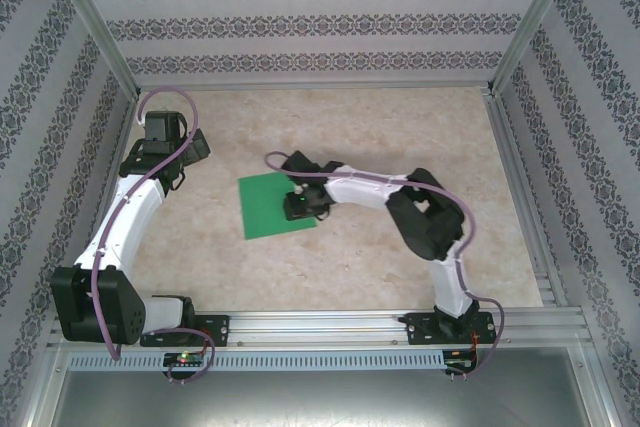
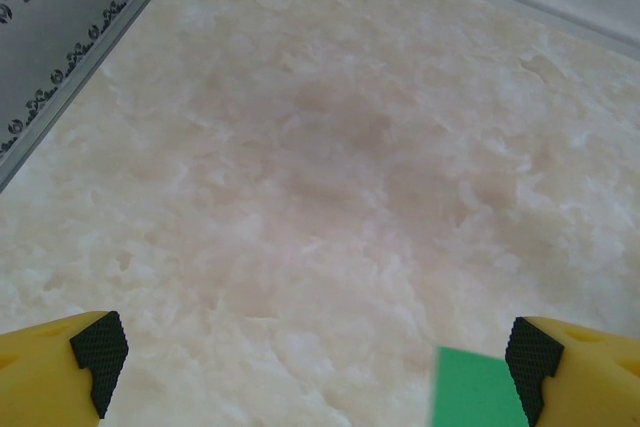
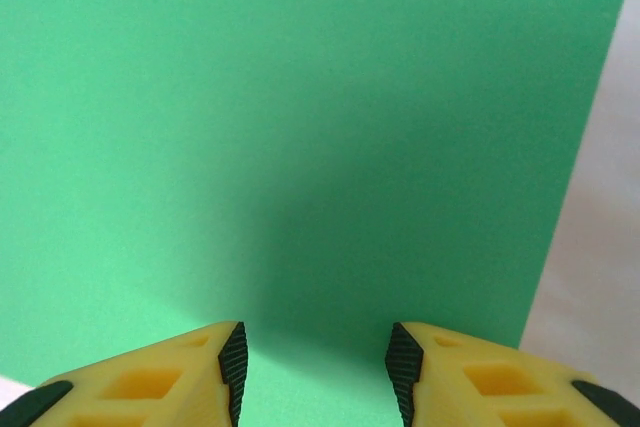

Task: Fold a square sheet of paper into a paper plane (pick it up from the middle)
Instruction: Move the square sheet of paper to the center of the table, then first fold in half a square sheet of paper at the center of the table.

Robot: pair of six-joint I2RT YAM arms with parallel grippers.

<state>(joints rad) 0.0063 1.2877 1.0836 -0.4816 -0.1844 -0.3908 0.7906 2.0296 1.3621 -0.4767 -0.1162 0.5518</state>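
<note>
The square sheet of paper is bright green and lies flat on the table, turned a little askew. My right gripper hangs just over the sheet's right part. In the right wrist view the sheet spreads under the right gripper, whose jaws stand partly apart with nothing between them. My left gripper is to the left of the sheet, clear of it. In the left wrist view the left gripper is wide open over bare table, and a corner of the sheet shows beside its right fingertip.
The table top is pale marbled beige, bounded by patterned walls and metal frame posts. An aluminium rail with both arm bases runs along the near edge.
</note>
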